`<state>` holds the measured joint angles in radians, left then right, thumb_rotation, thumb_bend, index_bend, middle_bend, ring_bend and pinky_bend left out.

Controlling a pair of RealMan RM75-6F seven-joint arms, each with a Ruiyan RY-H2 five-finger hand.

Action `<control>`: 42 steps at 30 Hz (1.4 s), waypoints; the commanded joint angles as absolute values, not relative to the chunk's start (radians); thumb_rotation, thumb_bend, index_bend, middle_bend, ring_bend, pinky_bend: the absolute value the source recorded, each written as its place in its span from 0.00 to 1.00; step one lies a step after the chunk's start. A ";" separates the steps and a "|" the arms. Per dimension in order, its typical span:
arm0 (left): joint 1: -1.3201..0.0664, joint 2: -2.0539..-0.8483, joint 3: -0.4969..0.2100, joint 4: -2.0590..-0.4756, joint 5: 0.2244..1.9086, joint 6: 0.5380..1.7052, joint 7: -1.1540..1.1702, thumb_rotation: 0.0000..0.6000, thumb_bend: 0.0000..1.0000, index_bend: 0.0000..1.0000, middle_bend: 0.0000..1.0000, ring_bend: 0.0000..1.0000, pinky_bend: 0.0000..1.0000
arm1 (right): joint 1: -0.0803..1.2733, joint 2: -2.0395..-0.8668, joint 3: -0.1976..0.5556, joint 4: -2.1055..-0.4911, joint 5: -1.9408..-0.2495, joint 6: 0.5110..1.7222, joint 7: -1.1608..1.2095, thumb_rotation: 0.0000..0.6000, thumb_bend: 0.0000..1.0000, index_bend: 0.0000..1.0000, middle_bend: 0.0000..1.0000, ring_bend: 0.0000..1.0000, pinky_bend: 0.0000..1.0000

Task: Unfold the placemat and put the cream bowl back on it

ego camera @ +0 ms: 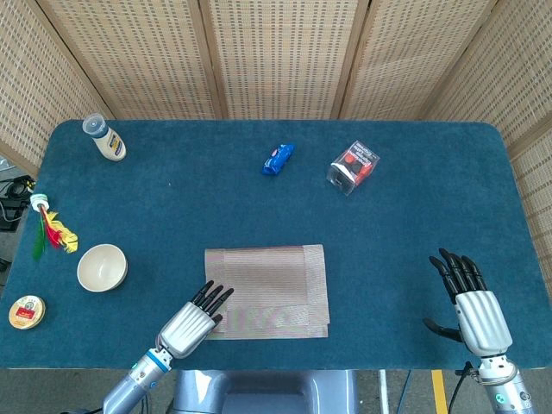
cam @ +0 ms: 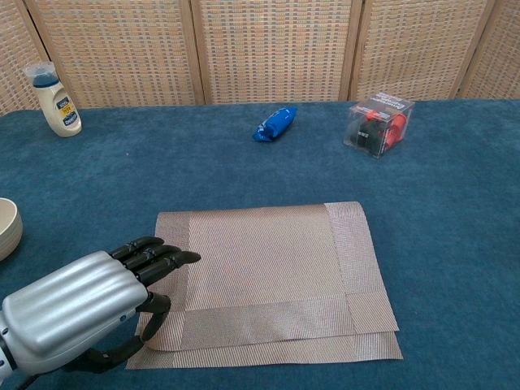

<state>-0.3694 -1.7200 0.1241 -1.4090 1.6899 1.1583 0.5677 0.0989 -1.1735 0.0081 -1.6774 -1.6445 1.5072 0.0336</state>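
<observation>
So my left hand (cam: 77,313) is down at the near-left corner of the folded tan woven placemat (ego camera: 267,291), fingers (cam: 154,258) stretched out over the edge with the thumb tucked in low by the corner. Looks like I'm working under the top layer, but I can't tell if anything's actually pinched yet. The mat sits doubled over in the middle of the blue felt table (ego camera: 414,198), the lower layer peeking out along the near edge, so that corner is the obvious spot to peel from. The round cream bowl (ego camera: 102,266) sits off to the left, well clear of the mat, so nothing's in the way. My right hand (ego camera: 470,302) is parked far right, fingers apart, holding nothing.
</observation>
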 commanded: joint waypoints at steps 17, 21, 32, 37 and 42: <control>-0.459 -1.607 -0.076 -1.598 1.589 1.144 0.590 1.00 0.53 0.57 0.00 0.00 0.00 | 0.103 -1.172 0.014 -1.672 -1.623 1.492 0.043 1.00 0.17 0.09 0.00 0.00 0.00; -0.510 -1.576 -0.187 -1.622 1.495 1.102 0.596 1.00 0.53 0.57 0.00 0.00 0.00 | 0.107 -1.175 0.018 -1.667 -1.607 1.478 0.038 1.00 0.17 0.09 0.00 0.00 0.00; -0.700 -1.558 -0.424 -1.473 1.183 0.972 0.692 1.00 0.53 0.56 0.00 0.00 0.00 | 0.126 -1.196 0.032 -1.642 -1.550 1.423 0.012 1.00 0.17 0.09 0.00 0.00 0.00; -0.786 -1.595 -0.456 -1.341 1.102 0.925 0.690 1.00 0.53 0.54 0.00 0.00 0.00 | 0.134 -1.209 0.034 -1.633 -1.537 1.404 -0.002 1.00 0.17 0.09 0.00 0.00 0.00; -0.860 -1.653 -0.452 -1.214 1.049 0.903 0.689 1.00 0.51 0.43 0.00 0.00 0.00 | 0.142 -1.221 0.039 -1.622 -1.522 1.391 -0.015 1.00 0.17 0.09 0.00 0.00 0.00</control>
